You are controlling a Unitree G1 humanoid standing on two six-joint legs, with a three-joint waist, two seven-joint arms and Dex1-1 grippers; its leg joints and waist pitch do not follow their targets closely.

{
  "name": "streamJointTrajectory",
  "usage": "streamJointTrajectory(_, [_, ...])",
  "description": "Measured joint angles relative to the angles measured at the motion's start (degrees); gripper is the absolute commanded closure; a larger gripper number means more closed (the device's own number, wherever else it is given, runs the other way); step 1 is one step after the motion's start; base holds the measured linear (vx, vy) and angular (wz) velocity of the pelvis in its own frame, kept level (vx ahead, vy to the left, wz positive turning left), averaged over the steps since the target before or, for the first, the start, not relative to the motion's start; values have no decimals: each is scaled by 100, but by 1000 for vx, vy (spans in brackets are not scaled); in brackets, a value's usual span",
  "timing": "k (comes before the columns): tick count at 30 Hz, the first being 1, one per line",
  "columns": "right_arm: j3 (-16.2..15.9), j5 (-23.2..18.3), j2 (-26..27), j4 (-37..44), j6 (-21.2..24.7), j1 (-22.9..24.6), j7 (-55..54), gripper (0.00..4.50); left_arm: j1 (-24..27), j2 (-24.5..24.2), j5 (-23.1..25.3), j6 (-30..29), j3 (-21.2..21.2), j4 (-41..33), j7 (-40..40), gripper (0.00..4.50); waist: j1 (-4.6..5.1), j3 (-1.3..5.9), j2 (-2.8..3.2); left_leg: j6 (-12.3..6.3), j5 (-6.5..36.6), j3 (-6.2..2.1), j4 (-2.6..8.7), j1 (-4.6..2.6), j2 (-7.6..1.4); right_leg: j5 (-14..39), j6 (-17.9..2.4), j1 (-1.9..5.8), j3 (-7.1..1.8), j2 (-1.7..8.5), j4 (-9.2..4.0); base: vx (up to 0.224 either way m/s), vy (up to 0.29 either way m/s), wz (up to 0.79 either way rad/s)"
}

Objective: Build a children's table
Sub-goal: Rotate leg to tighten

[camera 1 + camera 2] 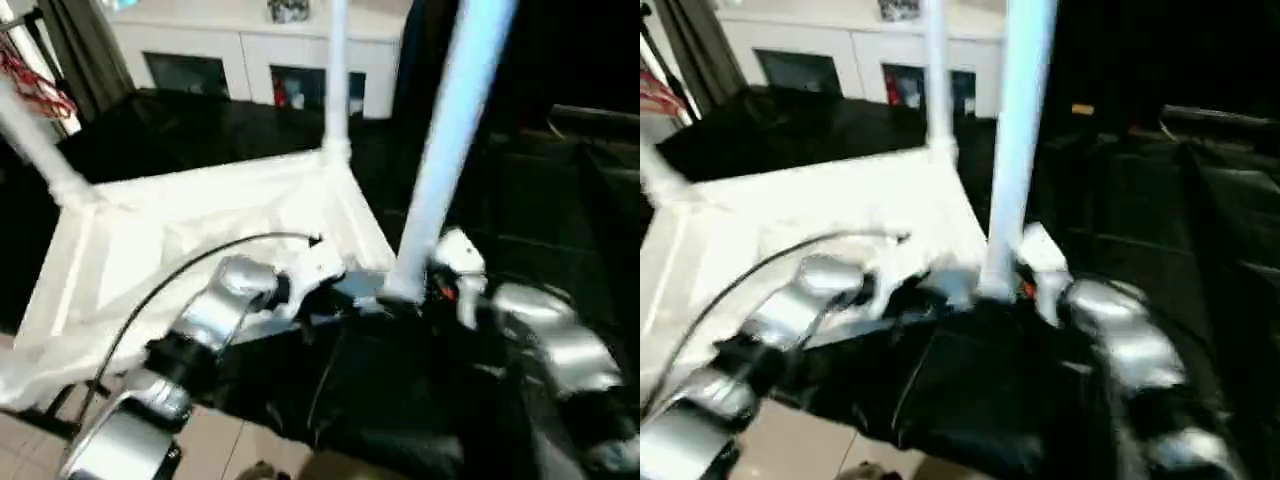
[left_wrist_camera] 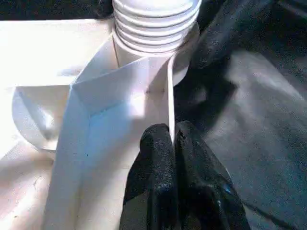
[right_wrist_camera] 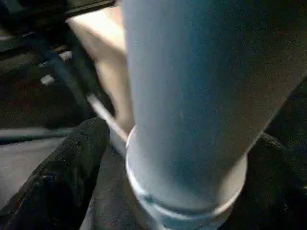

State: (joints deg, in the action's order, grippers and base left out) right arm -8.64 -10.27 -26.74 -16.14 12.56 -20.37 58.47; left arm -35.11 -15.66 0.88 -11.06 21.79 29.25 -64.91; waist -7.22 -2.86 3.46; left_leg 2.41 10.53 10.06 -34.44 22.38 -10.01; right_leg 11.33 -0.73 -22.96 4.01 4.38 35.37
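White tabletop (image 1: 200, 240) upside down, three legs (image 1: 455, 130) standing; fourth unseen. My left claw (image 2: 171, 143) pinches rim; right claw (image 3: 182, 191) spread around leg.

head eyes look down – wrists close on leg (image 3: 192, 96).

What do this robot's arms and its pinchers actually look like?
Both forearms are rounded shiny silver casings: the left arm has black joint rings and a thin black cable arching over it, the right arm a white wrist piece with a small red-orange spot. Each ends in two stubby fingers of matte black, textured like rubber.
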Motion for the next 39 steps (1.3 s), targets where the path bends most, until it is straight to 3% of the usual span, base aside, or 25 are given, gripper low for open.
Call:
streamJointTrajectory(5, [-117, -97, -160, 228, 9, 5, 452, 33, 91, -203, -21, 74, 92, -203, -344, 450, -38, -1, -2, 1, 0, 0, -2, 1, 0, -1, 0, 3, -1, 0, 0, 0, 0, 0])
streamJointTrajectory(11, [-217, -108, -283, 264, 88, 8, 662, 90, 142, -349, -91, 76, 108, -325, -576, 450, -97, -2, -4, 0, -1, 2, -2, 2, -1, 0, 0, -2, 0, 0, 1, 0, 0, 0])
streamJointTrajectory(23, [-295, -107, -282, 355, 156, 50, 672, 175, 170, -416, -104, 64, 122, -360, -662, 450, -105, -2, -4, -1, -1, 2, -3, 3, -1, 0, 0, 0, -1, 0, 1, 0, 0, 0])
streamJointTrajectory(27, [-63, -45, 145, 51, 221, 32, -91, 178, 36, -136, 14, -19, 71, -39, -105, 450, -88, 1, -5, 1, -2, 2, -5, -10, 0, -3, -3, 8, -3, 0, 7, 0, 0, 0])
streamJointTrajectory(33, [527, 257, 1216, -1116, 153, -634, -2472, 180, -607, 660, 326, -410, -161, 930, 1544, 450, 64, 0, -11, 17, -12, 2, -6, -19, 3, -36, -3, 12, -6, 1, 3, 0, 0, 0])
streamJointTrajectory(38, [719, 432, 1651, -1608, -89, -922, -3440, 180, -831, 1039, 337, -496, -292, 1325, 2167, 450, 88, 4, -4, 17, -12, 2, 0, -16, 3, -37, -2, 9, -4, 1, -3, 0, 0, 0])
streamJointTrajectory(39, [765, 445, 1723, -1677, -148, -946, -3545, 145, -838, 1059, 343, -489, -298, 1346, 2222, 450, 87, 6, -1, 17, -12, 2, 0, -17, 3, -37, -2, 11, -4, 1, -5, 0, 0, 0])
